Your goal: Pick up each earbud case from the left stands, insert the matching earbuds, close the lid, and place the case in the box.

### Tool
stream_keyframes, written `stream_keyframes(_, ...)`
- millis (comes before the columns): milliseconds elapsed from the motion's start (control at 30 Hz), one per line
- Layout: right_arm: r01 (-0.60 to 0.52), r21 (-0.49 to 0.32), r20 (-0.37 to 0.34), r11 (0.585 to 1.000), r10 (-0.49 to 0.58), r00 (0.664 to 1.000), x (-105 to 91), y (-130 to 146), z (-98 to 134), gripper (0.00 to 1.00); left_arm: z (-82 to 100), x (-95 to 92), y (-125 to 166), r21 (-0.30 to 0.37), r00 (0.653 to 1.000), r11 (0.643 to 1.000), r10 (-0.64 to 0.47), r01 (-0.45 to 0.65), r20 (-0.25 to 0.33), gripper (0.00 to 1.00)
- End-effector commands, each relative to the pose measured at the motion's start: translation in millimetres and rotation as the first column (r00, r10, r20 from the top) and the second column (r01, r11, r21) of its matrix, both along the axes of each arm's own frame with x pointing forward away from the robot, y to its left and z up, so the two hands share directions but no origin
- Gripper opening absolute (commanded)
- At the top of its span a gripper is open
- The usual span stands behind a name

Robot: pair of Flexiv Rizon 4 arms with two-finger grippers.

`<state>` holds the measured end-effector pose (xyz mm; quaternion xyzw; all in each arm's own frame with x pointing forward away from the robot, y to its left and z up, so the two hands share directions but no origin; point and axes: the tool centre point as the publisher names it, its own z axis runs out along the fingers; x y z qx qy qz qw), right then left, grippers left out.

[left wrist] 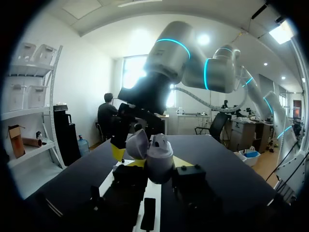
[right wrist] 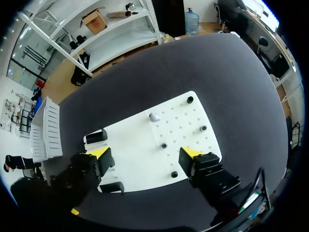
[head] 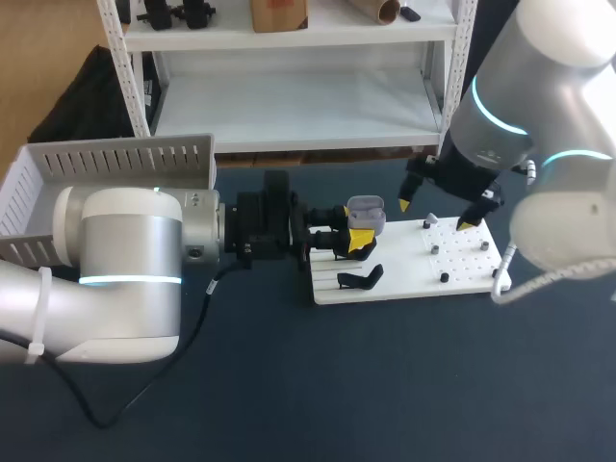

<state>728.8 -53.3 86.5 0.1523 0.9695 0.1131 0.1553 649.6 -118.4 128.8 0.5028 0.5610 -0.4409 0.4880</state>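
Your left gripper is clamped on the gray case, whose lid is flipped up. It holds the case over the left end of the white board, by a black stand. Your right gripper is spread wide and holds nothing, hovering over the board's peg side. A white earbud lies on the board ahead of it, near black pegs. The box sits on the tabletop, well apart from the board, behind your left arm.

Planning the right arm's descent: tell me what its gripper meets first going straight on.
The right gripper would likely meet the board first, on a bare patch beside a small black piece.
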Motion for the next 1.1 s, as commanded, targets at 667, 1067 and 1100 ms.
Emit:
stream_keyframes(667, 0.066, -0.004, -0.049, 0.998, -0.067, 0.997, 30.4, -10.0, -35.1, 0.56, -0.4, -1.1, -0.3, -0.002, 1.000, 1.000, 0.006, -0.006, 0.002, 0.00)
stream_keyframes(1067, 0.110, 0.042, -0.094, 0.993, -0.106, 0.990, 30.9, -12.2, -53.9, 0.49, -0.4, -1.1, -0.3, -0.002, 1.000, 1.000, 0.006, -0.006, 0.002, 0.00)
stream_keyframes(1100, 0.113, 0.047, -0.099, 0.992, -0.108, 0.989, 31.8, -12.4, -55.4, 0.49, -0.4, -1.1, -0.3, -0.002, 1.000, 1.000, 0.006, -0.006, 0.002, 0.00)
